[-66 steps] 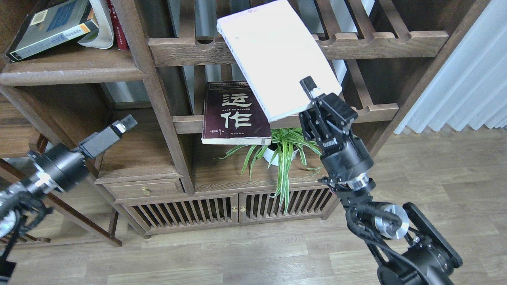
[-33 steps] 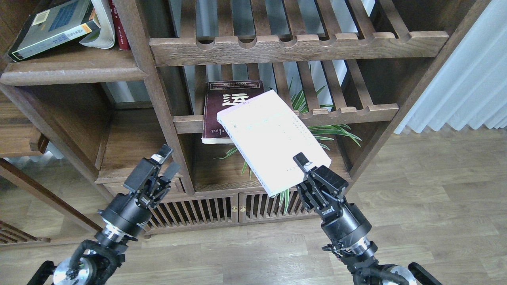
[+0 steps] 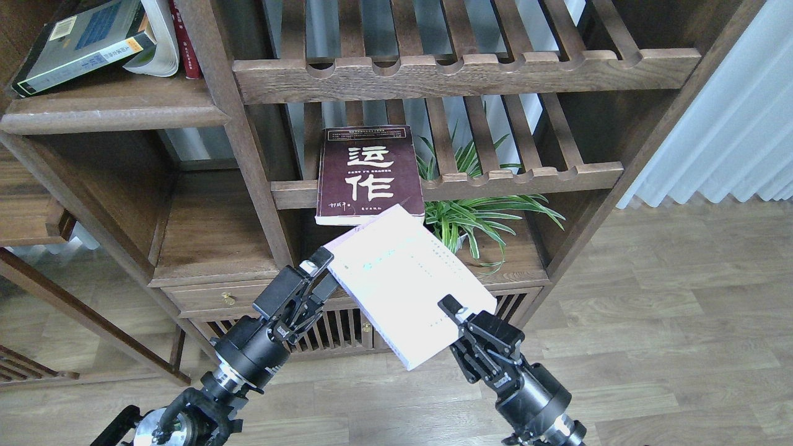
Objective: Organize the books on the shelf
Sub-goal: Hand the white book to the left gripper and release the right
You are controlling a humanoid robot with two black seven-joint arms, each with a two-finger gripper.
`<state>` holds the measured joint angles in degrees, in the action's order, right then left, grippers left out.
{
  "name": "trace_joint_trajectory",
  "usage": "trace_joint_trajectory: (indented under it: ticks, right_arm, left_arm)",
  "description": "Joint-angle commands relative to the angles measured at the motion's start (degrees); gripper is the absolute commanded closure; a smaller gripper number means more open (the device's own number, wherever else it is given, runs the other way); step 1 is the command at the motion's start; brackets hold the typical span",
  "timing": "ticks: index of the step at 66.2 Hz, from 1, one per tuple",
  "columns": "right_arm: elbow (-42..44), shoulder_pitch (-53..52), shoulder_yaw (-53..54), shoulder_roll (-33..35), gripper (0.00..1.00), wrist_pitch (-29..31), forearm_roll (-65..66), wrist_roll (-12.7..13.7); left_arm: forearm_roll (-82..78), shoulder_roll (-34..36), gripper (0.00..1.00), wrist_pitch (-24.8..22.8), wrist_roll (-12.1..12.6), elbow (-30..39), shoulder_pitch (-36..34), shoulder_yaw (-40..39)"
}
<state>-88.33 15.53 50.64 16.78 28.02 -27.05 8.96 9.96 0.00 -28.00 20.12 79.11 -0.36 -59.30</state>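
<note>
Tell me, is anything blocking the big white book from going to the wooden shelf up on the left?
Nothing visible blocks it. The white book, held by the right tool, is low; the shelf is open in front, books leaning at its back.

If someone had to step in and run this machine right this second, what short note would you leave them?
Right end effector: shut on the white book, held in the air in front of the bookcase, tilted.
Left end effector: open, its fingers at the white book's left edge; whether they touch it is unclear.
Maroon book: lying on the slatted rack, overhanging its front rail.
Black-grey book: leaning on the upper left shelf, beside other books.
Done: white book is in hand.
Left: likely pass or steady the white book, place it on the shelf, then move the maroon one.
</note>
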Motion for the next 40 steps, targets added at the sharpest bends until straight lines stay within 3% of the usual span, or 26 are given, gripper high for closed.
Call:
trace_joint_trajectory:
  ticks: [1, 17, 26, 31, 36, 38, 40]
  right_arm:
    - [0.0, 0.0, 0.1, -0.2, 0.94, 0.0, 0.1, -0.2]
    - [0.0, 0.2, 0.0, -0.2, 0.95, 0.0, 0.3, -0.2]
    - [-0.1, 1.1, -0.9, -0.2, 0.94, 0.0, 1.6, -0.1]
    - [-0.1, 1.8, -1.1, -0.2, 0.94, 0.0, 2.6, -0.1]
    - [-0.1, 2.4, -1.2, -0.3, 0.94, 0.0, 3.4, 0.0]
    - [-0.1, 2.7, -1.2, -0.3, 0.94, 0.0, 3.7, 0.0]
    - [-0.1, 2.8, -1.2, -0.3, 0.94, 0.0, 3.8, 0.0]
  left_arm:
    - [-0.1, 0.0, 0.10, 0.0, 0.2, 0.0, 0.4, 1.6]
    - [-0.2, 0.0, 0.14, 0.0, 0.4, -0.1, 1.2, 3.6]
    - [-0.4, 0.0, 0.23, 0.0, 0.7, -0.1, 1.2, 3.8]
    - [-0.6, 0.0, 0.38, 0.0, 1.1, -0.5, 1.2, 3.8]
    - [-0.6, 0.0, 0.65, 0.0, 1.2, -0.5, 1.3, 3.8]
    - [-0.4, 0.0, 0.81, 0.0, 1.3, -0.5, 1.1, 4.4]
    - [-0.5, 0.0, 0.89, 0.0, 1.3, -0.5, 0.8, 5.1]
